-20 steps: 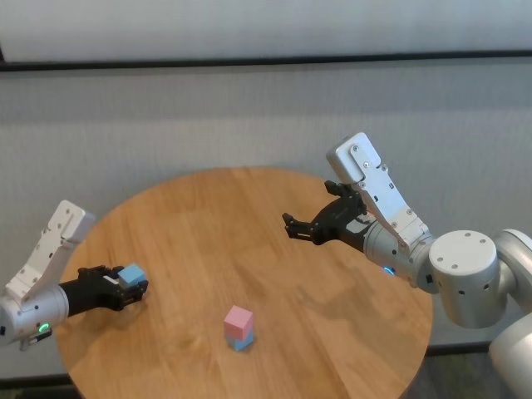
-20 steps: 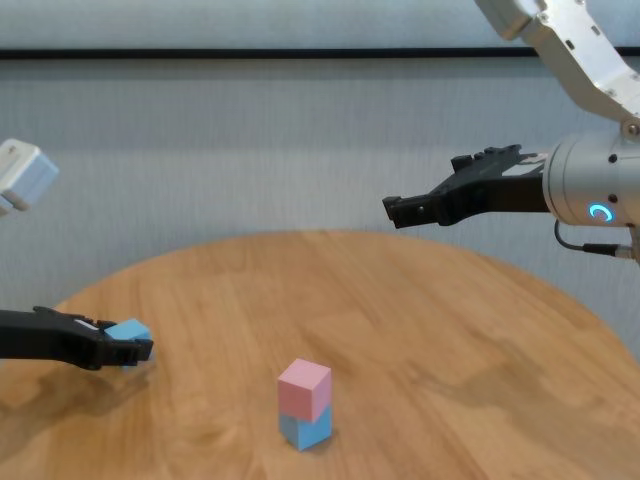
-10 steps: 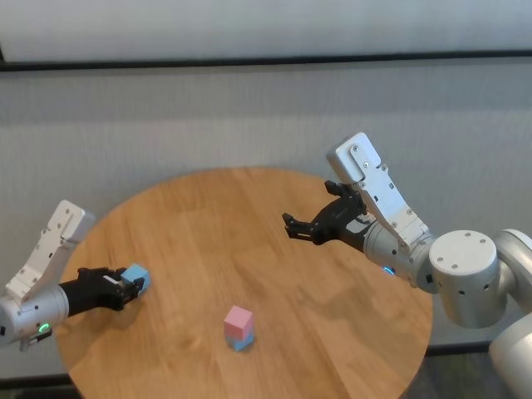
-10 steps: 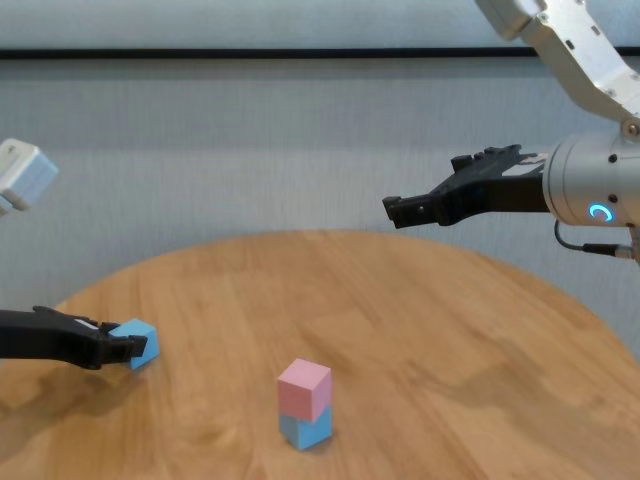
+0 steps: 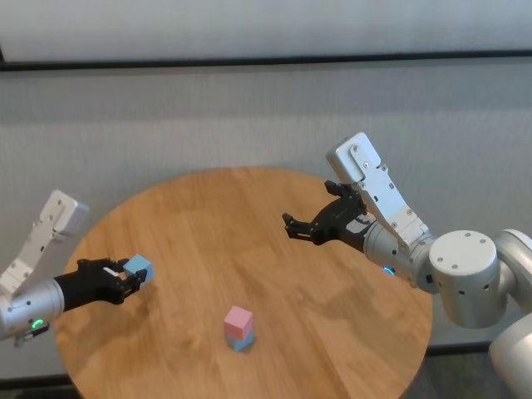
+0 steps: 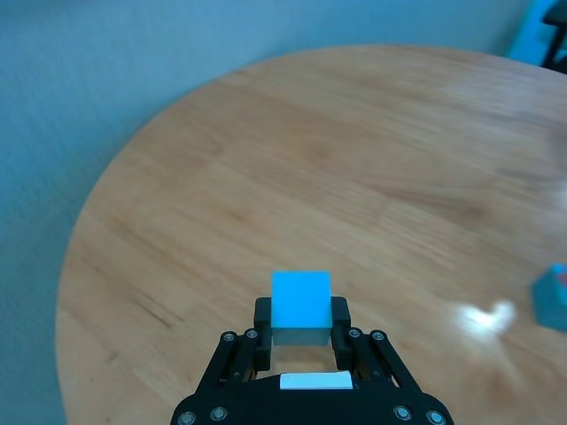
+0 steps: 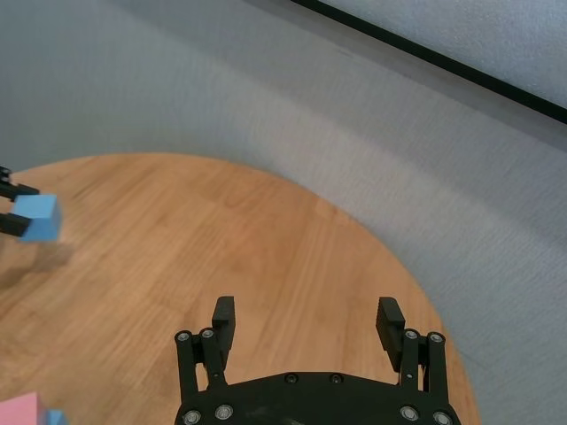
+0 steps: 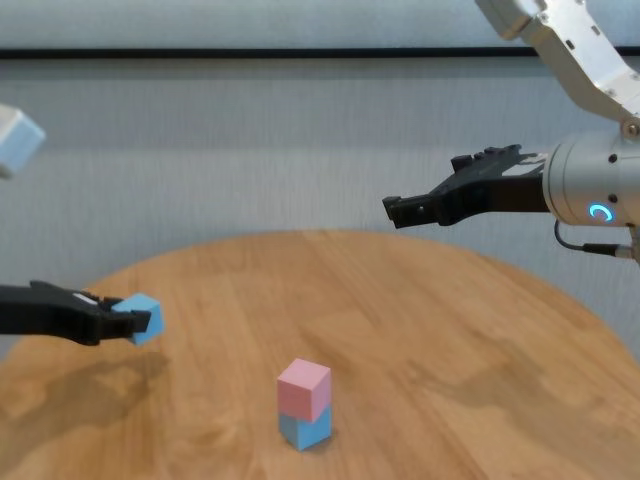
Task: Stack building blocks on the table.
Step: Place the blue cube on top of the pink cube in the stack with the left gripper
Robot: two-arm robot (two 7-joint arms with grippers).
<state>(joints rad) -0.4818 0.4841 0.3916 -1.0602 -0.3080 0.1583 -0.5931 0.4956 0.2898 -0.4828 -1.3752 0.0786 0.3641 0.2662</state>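
Left gripper (image 8: 128, 322) pinching light blue cube (image 8: 143, 314), apparently lifting clear of table (image 8: 450, 330). Pink cube (image 8: 304, 387) already sitting on second blue cube (image 8: 306, 429); third placement remaining. Right gripper (image 5: 301, 230) hovering spread.

No legible text or markings.

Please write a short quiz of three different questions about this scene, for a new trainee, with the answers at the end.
1. True or false: the pink block lies under a blue block.
2. Which gripper holds the loose blue block? A) left B) right C) neither
3. Fill in: the right gripper hangs above the table with its jaws ____.

Key:
1. False; the pink block sits on top of the lower blue block.
2. A; the left gripper is shut on it, lifted off the table.
3. open
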